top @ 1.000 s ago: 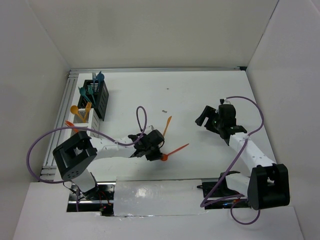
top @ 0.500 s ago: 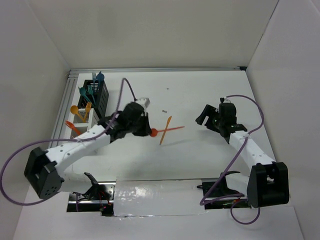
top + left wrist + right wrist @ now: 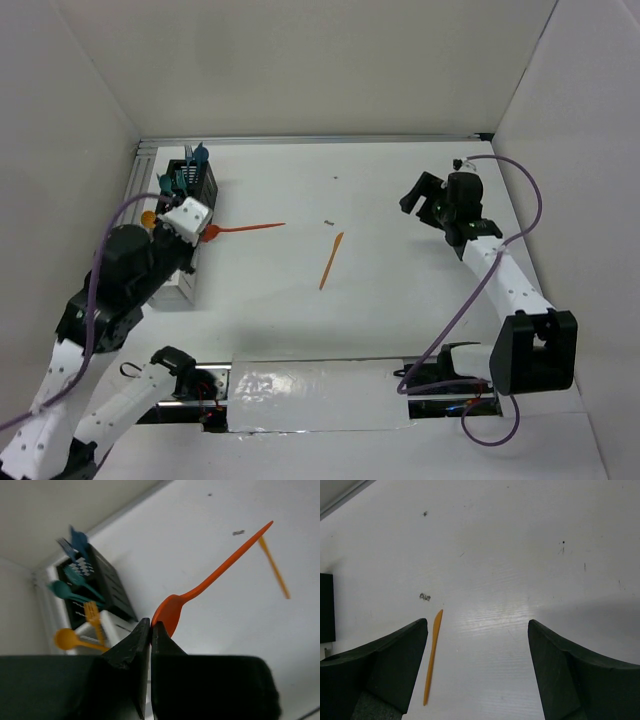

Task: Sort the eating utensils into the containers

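Note:
My left gripper [image 3: 203,236] is shut on the bowl of an orange spoon [image 3: 245,229]. It holds the spoon in the air beside the containers, with the handle pointing right. In the left wrist view the jaws [image 3: 151,625] pinch the spoon's bowl [image 3: 169,611]. The black mesh container [image 3: 109,591] holds teal utensils [image 3: 67,588]. The white container [image 3: 119,625] next to it holds an orange fork [image 3: 92,614] and an orange spoon [image 3: 67,638]. An orange knife [image 3: 331,260] lies flat on the table. My right gripper [image 3: 425,201] is open above the table, right of the knife [image 3: 433,654], with nothing between its fingers.
A metal rail frame [image 3: 118,235] runs along the left and far table edges. The containers [image 3: 192,195] stand in a row against the left rail. A small dark speck [image 3: 328,221] lies just beyond the knife. White walls enclose the table.
The left arm has lifted the orange spoon off the table centre and swung it left to the containers. The right gripper has drifted slightly farther back.

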`<state>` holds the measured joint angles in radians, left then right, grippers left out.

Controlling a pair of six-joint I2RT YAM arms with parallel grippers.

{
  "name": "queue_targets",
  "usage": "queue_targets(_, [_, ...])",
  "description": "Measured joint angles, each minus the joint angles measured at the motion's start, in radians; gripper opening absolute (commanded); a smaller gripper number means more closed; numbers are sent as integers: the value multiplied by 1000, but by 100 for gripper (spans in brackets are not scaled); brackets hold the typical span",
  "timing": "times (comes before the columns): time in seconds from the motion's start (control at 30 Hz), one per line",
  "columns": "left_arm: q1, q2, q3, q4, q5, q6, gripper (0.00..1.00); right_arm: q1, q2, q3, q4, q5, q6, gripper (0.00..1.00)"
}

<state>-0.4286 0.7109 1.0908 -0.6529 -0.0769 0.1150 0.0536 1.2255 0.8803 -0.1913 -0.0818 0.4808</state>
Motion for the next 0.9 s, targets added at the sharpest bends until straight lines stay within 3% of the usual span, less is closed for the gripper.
queue_targets(0.13, [48, -144, -25, 31, 51, 289, 3, -2, 74, 39, 29, 8, 0, 87])
queue_targets(0.27, [55, -121, 64, -23, 83, 465, 3, -2, 144, 65, 52, 10, 0, 87])
queue_targets(0.5, [72, 121, 245, -182, 58, 532, 2, -3, 214, 97, 101, -26, 8, 88])
queue_targets(0.63, [182, 257, 257, -252, 63, 573, 2, -4, 226, 97, 124, -37, 19, 87])
queue_targets(0.9, [371, 274, 236, -253, 1, 724, 2, -4, 278, 97, 191, -59, 35, 88])
